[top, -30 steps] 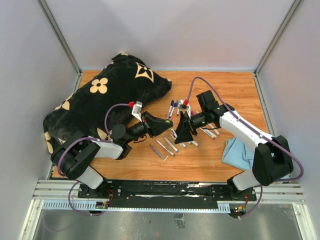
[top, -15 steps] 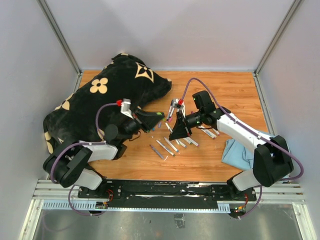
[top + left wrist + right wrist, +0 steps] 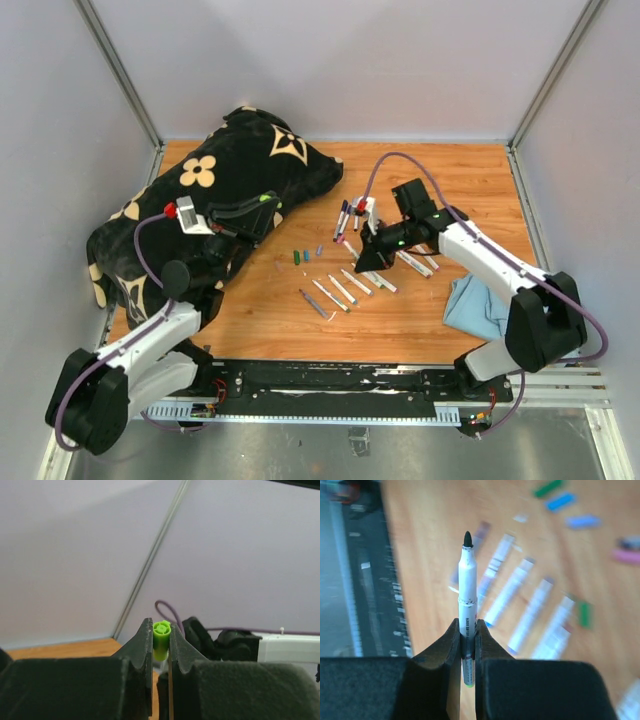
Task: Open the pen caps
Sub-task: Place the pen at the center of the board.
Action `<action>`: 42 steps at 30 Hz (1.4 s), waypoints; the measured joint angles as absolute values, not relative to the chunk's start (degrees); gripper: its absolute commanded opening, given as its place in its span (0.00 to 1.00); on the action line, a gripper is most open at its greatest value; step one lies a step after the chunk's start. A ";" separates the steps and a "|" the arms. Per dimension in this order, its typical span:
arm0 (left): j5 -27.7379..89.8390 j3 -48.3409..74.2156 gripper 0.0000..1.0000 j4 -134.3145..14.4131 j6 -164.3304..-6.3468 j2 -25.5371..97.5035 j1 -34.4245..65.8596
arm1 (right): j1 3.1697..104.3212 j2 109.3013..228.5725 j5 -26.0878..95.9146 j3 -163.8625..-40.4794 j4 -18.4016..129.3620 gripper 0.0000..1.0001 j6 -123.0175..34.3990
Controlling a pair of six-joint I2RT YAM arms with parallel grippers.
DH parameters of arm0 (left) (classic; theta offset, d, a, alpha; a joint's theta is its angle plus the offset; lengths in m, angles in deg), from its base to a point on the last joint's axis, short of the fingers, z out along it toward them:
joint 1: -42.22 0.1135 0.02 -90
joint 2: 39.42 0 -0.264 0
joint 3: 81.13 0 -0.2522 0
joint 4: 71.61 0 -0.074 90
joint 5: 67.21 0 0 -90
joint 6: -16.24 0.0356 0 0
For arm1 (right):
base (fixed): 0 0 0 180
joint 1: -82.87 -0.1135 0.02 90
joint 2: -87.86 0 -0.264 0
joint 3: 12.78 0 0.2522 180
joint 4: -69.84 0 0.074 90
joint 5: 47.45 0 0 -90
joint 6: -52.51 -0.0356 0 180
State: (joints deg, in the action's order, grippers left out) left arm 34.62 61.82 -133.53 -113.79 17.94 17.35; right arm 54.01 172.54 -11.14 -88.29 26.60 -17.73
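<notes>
Over the black cushion toward 10 o'clock, find a green cap pinched in the left claw; toward 3 o'clock, the right claw clamped on the bared marker. Beware of losing the cap from so shallow a pinch, or smearing the bench with the exposed tip. Unlike a second ago: no longer nose to nose, swung well apart.

Built alike: white shells over black joint housings on left arm and right arm. Looped with purple cable. Tipped with matte black wedge-shaped fingers. Topped at the wrist by a white block with red knob.
</notes>
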 measured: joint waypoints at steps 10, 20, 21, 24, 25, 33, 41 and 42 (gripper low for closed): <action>37.16 73.01 0.00 -121.61 -116.72 9.39 17.38 | 72.94 170.90 16.16 -89.87 22.97 0.07 -11.67; 40.70 78.39 0.01 -118.45 -119.47 5.22 17.38 | 81.29 180.67 29.60 -90.96 22.65 0.12 -11.76; 40.85 78.71 0.00 -118.16 -119.52 4.76 17.38 | 81.75 181.41 30.11 -91.07 22.58 0.12 -11.80; 41.12 79.24 0.00 -117.64 -119.67 3.69 17.38 | 82.25 183.86 31.48 -92.01 22.30 0.12 -11.82; 41.29 79.30 0.00 -117.51 -119.71 3.38 17.38 | 82.27 184.61 31.77 -92.34 22.25 0.12 -11.82; 41.99 79.89 0.00 -117.09 -120.57 2.29 17.38 | 82.34 188.85 32.53 -93.26 21.77 0.12 -11.82; 42.14 80.00 0.00 -116.76 -121.31 2.29 17.38 | 82.34 191.23 32.49 -93.82 21.05 0.12 -11.80; 42.14 80.00 0.00 -116.74 -121.42 2.29 17.38 | 82.34 191.45 32.51 -93.82 20.96 0.12 -11.82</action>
State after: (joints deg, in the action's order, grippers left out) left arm 42.14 80.00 -116.74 -121.42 2.29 17.38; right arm 82.34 191.45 32.51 -93.82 20.96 -11.82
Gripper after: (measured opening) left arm 0.111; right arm 0.127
